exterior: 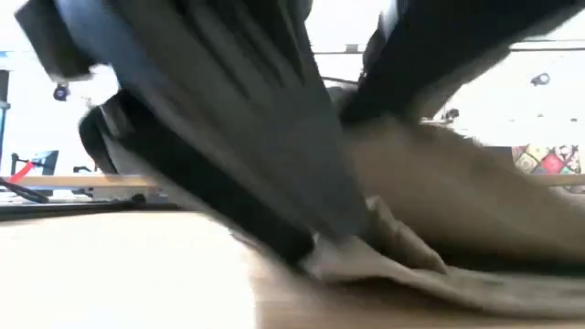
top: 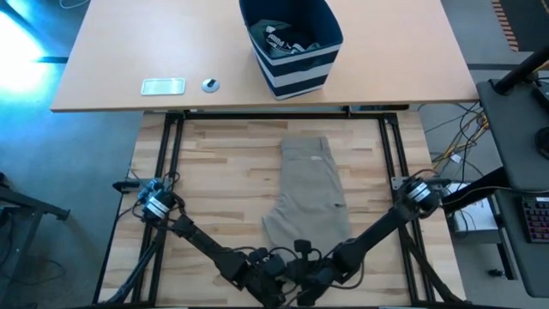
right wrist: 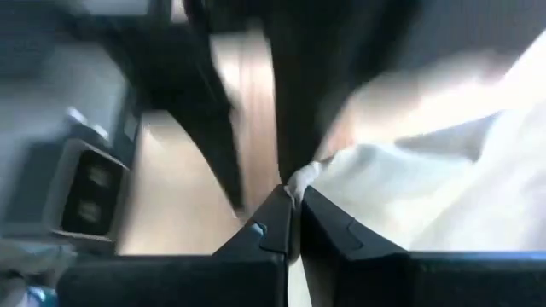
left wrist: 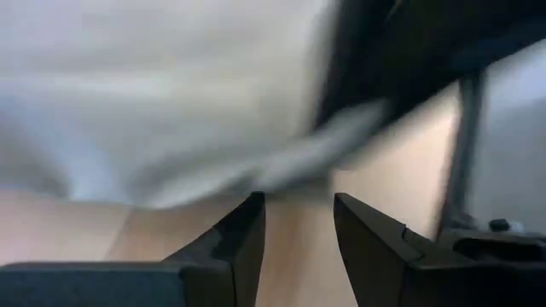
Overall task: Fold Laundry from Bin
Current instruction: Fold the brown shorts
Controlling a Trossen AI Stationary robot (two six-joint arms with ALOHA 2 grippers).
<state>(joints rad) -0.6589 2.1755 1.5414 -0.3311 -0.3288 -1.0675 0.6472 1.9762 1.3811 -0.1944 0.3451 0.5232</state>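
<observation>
Right pincer [right wrist: 293, 223] pinches our beige cloth garment's [top: 310, 190] near hem; left pincer [left wrist: 299, 247] gapes empty. Next, we judge, lift and fold.

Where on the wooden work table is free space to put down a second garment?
Bare wood lies on either side of the beige garment, out to the black frame rails. The near edge is crowded: both end effectors meet at the garment's hem.

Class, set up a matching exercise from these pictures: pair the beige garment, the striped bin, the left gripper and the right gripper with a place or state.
1 beige garment
2 bin
3 left gripper
4 right gripper

a on the far desk, laundry inside
b shut on a cloth edge
c open, nothing between its fingers
d spread on the wooden table

Pairs: 1-d, 2-a, 3-c, 4-b
</observation>
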